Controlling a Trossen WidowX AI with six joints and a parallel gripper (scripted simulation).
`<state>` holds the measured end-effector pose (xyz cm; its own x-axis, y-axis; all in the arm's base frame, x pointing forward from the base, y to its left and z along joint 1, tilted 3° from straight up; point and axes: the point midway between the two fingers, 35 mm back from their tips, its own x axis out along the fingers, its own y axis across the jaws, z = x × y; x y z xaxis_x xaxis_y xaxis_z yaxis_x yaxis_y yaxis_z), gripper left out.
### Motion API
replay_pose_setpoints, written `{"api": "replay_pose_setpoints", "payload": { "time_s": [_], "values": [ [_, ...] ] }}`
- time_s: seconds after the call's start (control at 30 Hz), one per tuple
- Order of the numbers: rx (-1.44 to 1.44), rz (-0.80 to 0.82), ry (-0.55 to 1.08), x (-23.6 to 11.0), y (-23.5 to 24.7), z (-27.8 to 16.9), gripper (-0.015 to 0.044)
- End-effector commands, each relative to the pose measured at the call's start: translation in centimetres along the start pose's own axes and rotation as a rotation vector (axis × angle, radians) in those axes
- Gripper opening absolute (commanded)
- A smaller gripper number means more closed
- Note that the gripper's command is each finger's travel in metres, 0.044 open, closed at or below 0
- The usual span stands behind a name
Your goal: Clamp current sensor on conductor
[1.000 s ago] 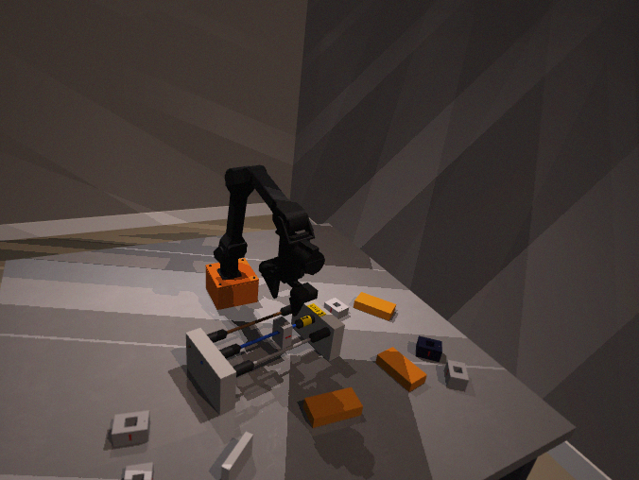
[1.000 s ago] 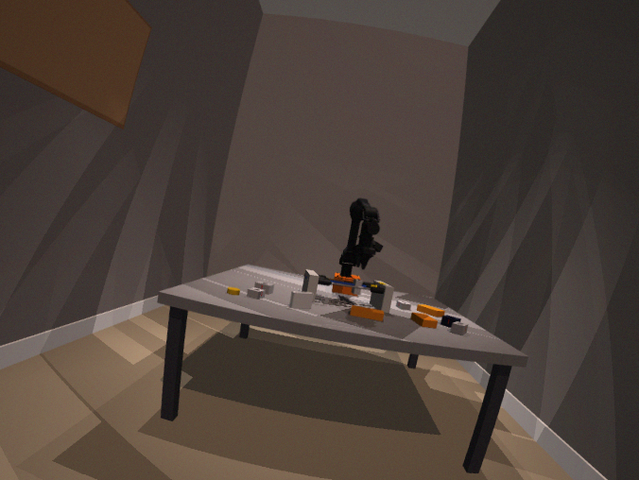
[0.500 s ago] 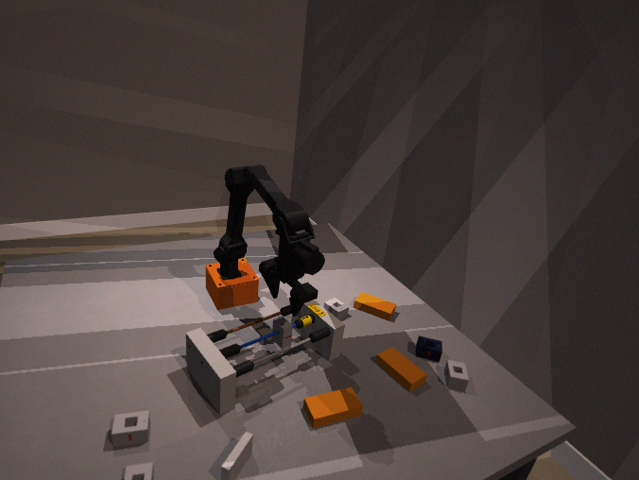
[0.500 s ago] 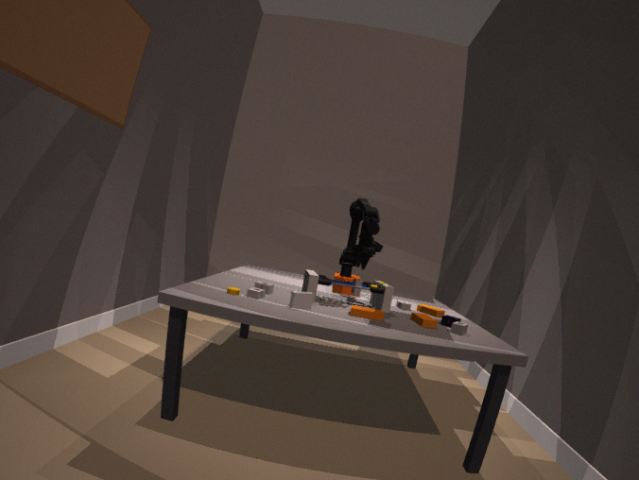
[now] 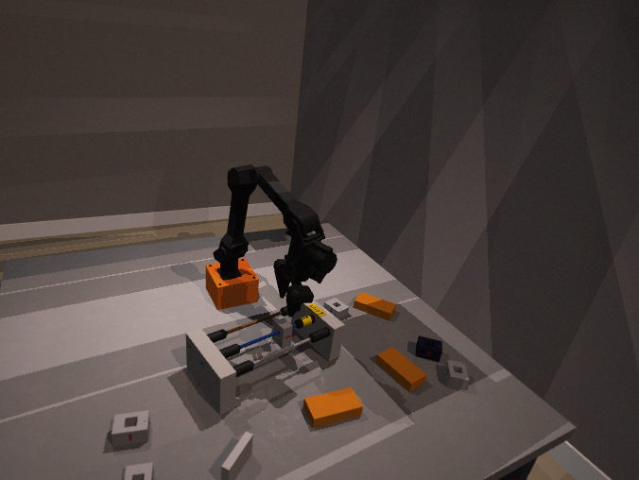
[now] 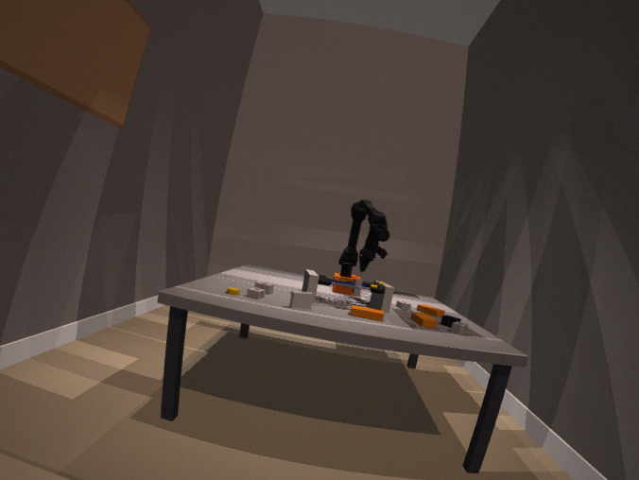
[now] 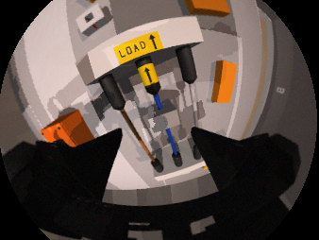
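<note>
With the black parallel-jaw gripper [image 7: 156,143] spread wide and empty, the small grey split-core sensor [image 5: 284,333] below on the blue conductor [image 5: 258,339] may spring open if unlatched.

A yellow label [image 7: 137,47] on the white end block [image 7: 176,32] reads "LOAD" with an arrow; the yellow sleeve [image 7: 147,75] below bears a black arrow.

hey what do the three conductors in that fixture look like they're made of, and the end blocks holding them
The brown conductor looks like bare copper, judging by its color. The blue conductor seems to be wire in matte plastic insulation. The grey conductor could be plain steel or aluminium. The black sleeves look like rubber or plastic. The end blocks are flat pale grey, painted metal or plastic; the look leaves that open.
</note>
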<state>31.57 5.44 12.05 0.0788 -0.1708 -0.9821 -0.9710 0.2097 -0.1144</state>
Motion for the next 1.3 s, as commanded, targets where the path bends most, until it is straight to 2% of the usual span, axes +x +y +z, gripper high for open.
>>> {"api": "replay_pose_setpoints", "payload": {
  "time_s": [0.0, 0.23, 0.57, 0.97, 1.27],
  "values": [
    [0.387, -0.117, 0.118, 0.8, 1.9, 1.5, 0.044],
    [0.876, -0.364, 0.14, 1.3, 4.3, 3.0, 0.044],
    [1.253, -0.621, -0.005, 1.3, 6.4, 4.2, 0.044],
    [1.66, -0.834, -0.397, 0.7, 8.7, 5.4, 0.044],
    [1.935, -0.842, -0.739, 0.1, 10.0, 6.1, 0.044]
  ]
}}
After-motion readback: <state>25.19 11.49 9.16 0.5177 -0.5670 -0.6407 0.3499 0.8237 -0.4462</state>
